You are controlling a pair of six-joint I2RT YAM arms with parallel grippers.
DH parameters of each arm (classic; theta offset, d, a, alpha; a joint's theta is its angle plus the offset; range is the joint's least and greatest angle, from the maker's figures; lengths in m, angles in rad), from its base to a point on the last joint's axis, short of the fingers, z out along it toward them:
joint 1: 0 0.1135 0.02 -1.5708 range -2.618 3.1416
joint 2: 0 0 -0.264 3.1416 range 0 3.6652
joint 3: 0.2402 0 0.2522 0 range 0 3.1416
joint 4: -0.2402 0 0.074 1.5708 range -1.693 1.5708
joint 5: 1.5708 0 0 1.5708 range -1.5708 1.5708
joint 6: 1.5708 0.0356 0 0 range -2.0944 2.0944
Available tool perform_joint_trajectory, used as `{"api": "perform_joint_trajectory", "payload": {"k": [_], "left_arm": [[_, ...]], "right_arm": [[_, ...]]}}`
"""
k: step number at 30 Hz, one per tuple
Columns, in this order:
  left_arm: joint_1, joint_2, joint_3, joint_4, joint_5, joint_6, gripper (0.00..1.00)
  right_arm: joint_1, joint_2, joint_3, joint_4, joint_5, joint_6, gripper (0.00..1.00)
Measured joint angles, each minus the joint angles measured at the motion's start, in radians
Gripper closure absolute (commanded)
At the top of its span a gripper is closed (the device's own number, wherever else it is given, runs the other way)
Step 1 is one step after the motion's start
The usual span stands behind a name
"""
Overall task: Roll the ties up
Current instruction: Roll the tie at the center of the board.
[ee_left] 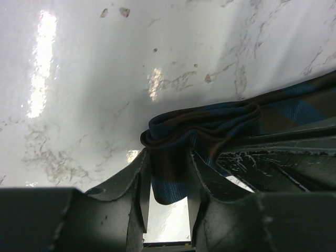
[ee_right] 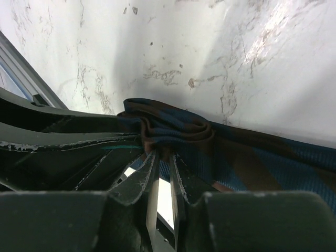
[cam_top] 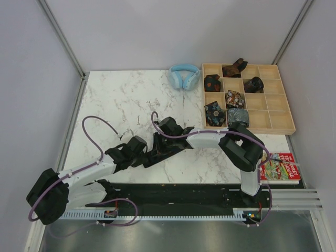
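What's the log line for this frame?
left pincer: closing on blue-brown tie | right pincer: shut on same tie | tie: end folded over, rest lying on table

The tie (ee_left: 210,126) carries broad diagonal bands of dark brown and deep blue, in a fine ribbed weave. The table (cam_top: 121,100) is white marble veined in grey. The headphones (cam_top: 184,76) are pale blue. The tray (cam_top: 278,128) is light bare wood, and holds a roll (cam_top: 234,98) mottled orange and brown, a grey-blue roll (cam_top: 238,116) and a near-black roll (cam_top: 254,83). The book (cam_top: 281,168) is red with green and yellow print. The arms (cam_top: 210,137) are black with white links, their cables (cam_top: 92,119) purple. The walls (cam_top: 157,31) are pale lilac-grey
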Motion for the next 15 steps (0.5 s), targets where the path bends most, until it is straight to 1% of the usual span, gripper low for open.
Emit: {"api": "perform_joint_trajectory", "payload": {"k": [2, 3, 6, 10, 15], "left_arm": [[0.000, 0.031, 0.018, 0.013, -0.001, 0.002, 0.73], [0.000, 0.046, 0.026, 0.019, -0.002, 0.002, 0.79], [0.000, 0.063, 0.041, 0.020, -0.005, 0.012, 0.84], [0.000, 0.058, 0.065, -0.010, -0.004, 0.036, 0.86], [-0.002, 0.058, 0.159, -0.145, 0.005, 0.100, 0.87]], "right_arm": [[-0.004, 0.002, -0.004, 0.011, 0.000, 0.001, 0.79], [-0.006, 0.002, -0.006, 0.017, 0.000, 0.002, 0.79], [-0.012, 0.004, -0.008, 0.025, -0.002, 0.004, 0.79], [-0.012, 0.004, -0.008, 0.026, -0.003, 0.007, 0.79], [-0.008, 0.004, 0.002, 0.010, -0.007, 0.009, 0.78]]}}
